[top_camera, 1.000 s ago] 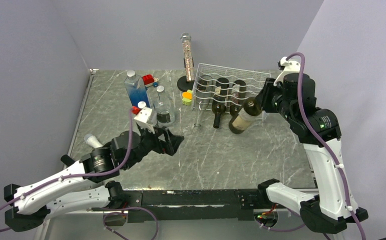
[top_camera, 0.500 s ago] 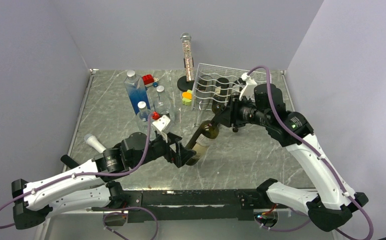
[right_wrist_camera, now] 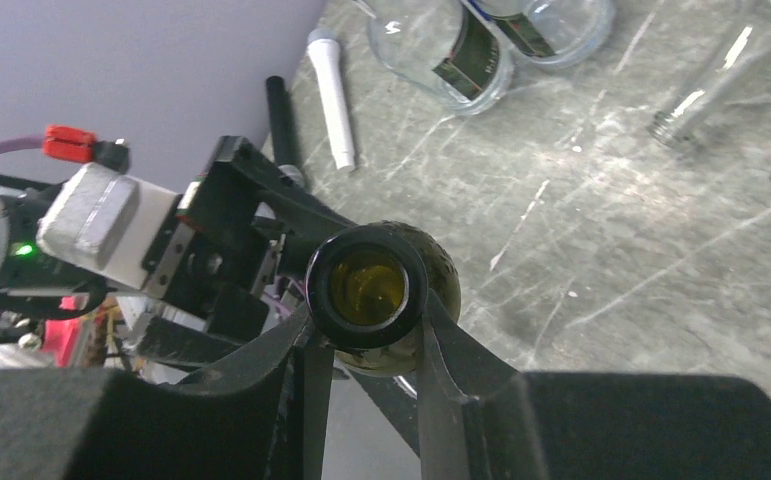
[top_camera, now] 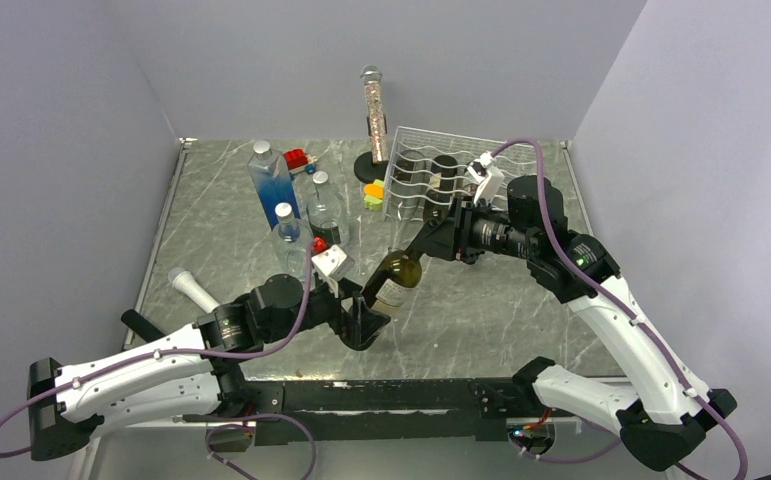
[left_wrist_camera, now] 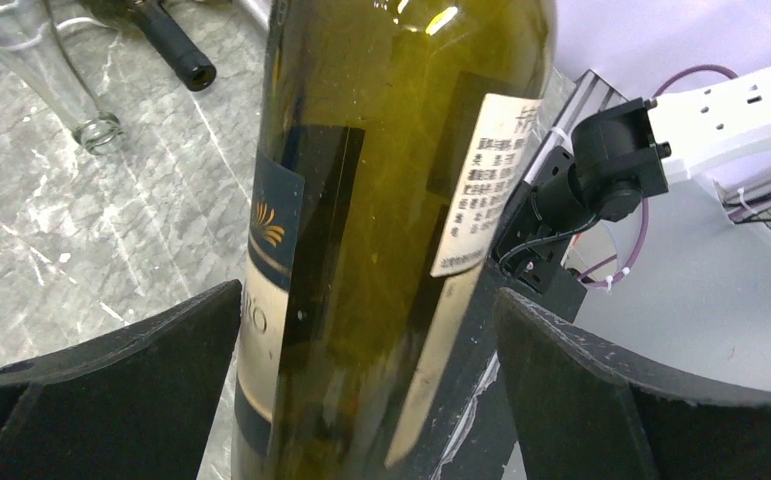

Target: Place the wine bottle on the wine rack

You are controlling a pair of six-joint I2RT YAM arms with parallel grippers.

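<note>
**Handover over mid-table, rack not yet reached**

My right claw (right_wrist_camera: 366,335) is clamped on the neck of the wine bottle (top_camera: 391,283); the bottle hangs tilted over the middle of the table (top_camera: 521,310), base toward the near edge, well short of the wine rack (top_camera: 408,182) at the back; my left claw (left_wrist_camera: 371,385) stands wide apart, the bottle's body between its fingers (left_wrist_camera: 131,385) and not pinched. I judge this a handover or re-grip; next, the left should close squarely on the labelled body before the right lets go. The carry back needs care: water bottles (top_camera: 326,212) crowd the left; a clear glass bottle (left_wrist_camera: 86,110) lies in the rack, its neck out the front; dark bottles (top_camera: 445,168) fill some cradles; the barest stone is front right.
</note>
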